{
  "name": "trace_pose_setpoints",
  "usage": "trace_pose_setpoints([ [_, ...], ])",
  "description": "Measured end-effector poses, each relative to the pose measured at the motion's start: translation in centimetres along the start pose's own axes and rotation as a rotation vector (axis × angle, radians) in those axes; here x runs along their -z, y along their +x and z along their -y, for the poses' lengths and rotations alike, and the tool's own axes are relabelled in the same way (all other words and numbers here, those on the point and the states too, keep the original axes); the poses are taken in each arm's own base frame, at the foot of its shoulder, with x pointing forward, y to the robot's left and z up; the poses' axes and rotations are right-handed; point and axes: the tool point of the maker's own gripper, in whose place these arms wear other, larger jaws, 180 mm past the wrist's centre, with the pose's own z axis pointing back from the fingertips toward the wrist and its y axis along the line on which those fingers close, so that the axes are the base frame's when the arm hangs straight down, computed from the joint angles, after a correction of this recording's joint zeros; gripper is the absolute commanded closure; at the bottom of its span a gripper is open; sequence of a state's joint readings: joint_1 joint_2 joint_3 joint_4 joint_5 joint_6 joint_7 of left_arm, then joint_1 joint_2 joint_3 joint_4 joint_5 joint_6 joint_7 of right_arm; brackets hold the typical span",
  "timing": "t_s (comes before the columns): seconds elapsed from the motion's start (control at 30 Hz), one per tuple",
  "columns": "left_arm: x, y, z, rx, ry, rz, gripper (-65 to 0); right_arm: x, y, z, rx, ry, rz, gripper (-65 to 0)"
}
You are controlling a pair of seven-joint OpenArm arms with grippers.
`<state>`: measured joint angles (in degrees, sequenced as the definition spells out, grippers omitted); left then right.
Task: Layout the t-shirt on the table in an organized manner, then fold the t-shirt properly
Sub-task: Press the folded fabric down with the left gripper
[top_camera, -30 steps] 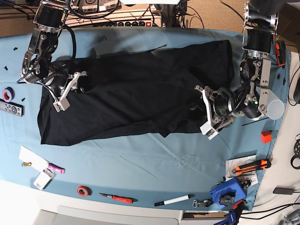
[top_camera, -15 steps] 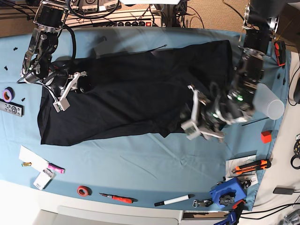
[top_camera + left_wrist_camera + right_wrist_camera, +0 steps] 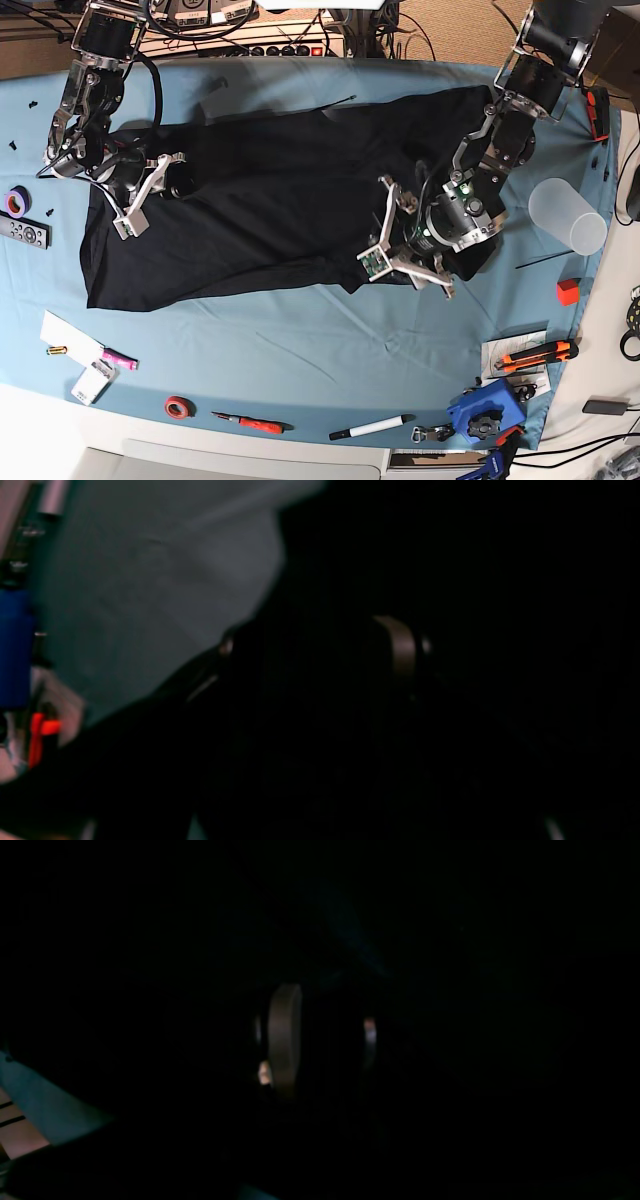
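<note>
One black t-shirt (image 3: 280, 200) lay rumpled across the desk (image 3: 300, 340). Left gripper (image 3: 400, 262) gaped open over its hem; right gripper (image 3: 135, 205) hovered above fabric. Soft, limp cloth: grab corners.

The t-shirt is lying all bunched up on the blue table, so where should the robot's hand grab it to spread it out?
Probably the near hem of the t-shirt, close to the wrinkled bottom corner around. That edge lies on the bare table with open cloth in front, so the left hand, open above it, could come in from the near side and pinch that loose edge.
</note>
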<state>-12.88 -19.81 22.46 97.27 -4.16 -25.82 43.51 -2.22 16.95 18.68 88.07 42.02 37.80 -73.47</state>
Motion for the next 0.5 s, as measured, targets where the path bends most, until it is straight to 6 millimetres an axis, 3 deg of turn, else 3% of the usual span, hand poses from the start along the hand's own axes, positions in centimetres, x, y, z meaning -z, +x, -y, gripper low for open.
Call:
trace_pose_setpoints([
  [0.2,0.4,-0.6,0.2,-0.017,-0.012,-0.008,-33.5,0.0,0.0,0.0,0.000,0.000,0.000,-16.1],
  [0.4,2.5,-4.2,0.6,-0.111,-0.036,-0.061,-32.9,-0.4,0.4,0.7,0.022,-0.017,0.018,-16.1],
  [0.5,2.8,-4.6,0.1,-0.155,-0.012,-0.066,-22.5,-1.8,1.4,2.9,0.061,-0.082,0.060,-16.1],
])
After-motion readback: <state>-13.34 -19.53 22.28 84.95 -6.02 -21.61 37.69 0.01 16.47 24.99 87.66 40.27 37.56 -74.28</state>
